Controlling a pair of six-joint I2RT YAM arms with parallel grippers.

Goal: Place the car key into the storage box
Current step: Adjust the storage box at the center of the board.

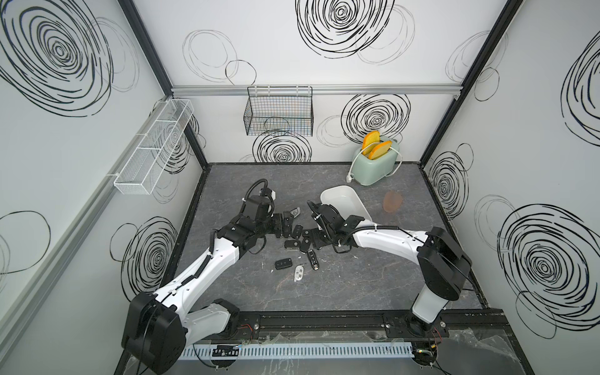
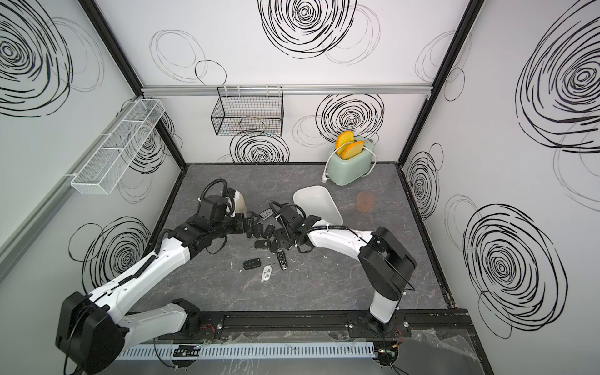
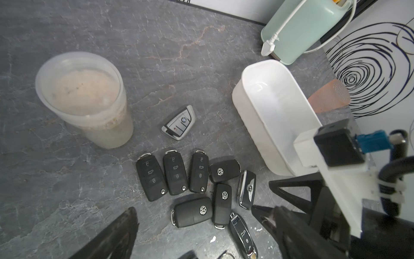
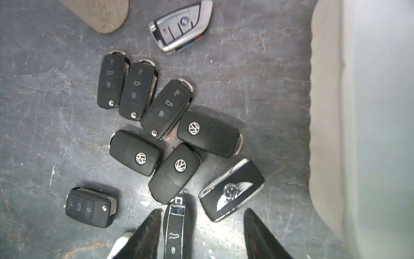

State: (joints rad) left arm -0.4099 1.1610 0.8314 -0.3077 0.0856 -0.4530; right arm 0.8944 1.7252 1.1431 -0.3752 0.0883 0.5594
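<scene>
Fingers on both arms hang low over the dark grey surface [image 1: 357,285], facing each other across a heap of car keys [image 4: 208,134]. Left fingers [image 3: 112,235] are spread wide and grip nothing. Right fingers [image 4: 147,233] stand parted too: a slim black-and-chrome key [image 4: 174,226] lies flat between them, close against one finger and clear of the other, not pinched.

Farthest beyond the right fingers, at the back wall, stands a mint-green toaster [image 1: 378,168] with two slices sticking up. Nearer, just past the right fingers on their outer side, sits the white storage box [image 1: 339,199]; the keys lie on the surface outside its wall. Ahead of the left fingers, away from the right ones, a cloudy plastic cup [image 3: 85,96] of beige stuff stands upright. Across the box from the fingers a flat pinkish piece [image 1: 393,201] lies on the surface.

Between the two sets of fingers black flip keys lie packed, a row of three [image 3: 174,172] among them. A winged-badge key [image 4: 231,189] lies just beside the right fingers, toward the box. A silver key [image 3: 179,123] lies apart, beyond the heap. Behind the fingers, toward the arms' bases, a lone black key [image 1: 282,263] and a small white key [image 1: 298,272] lie near each other.
</scene>
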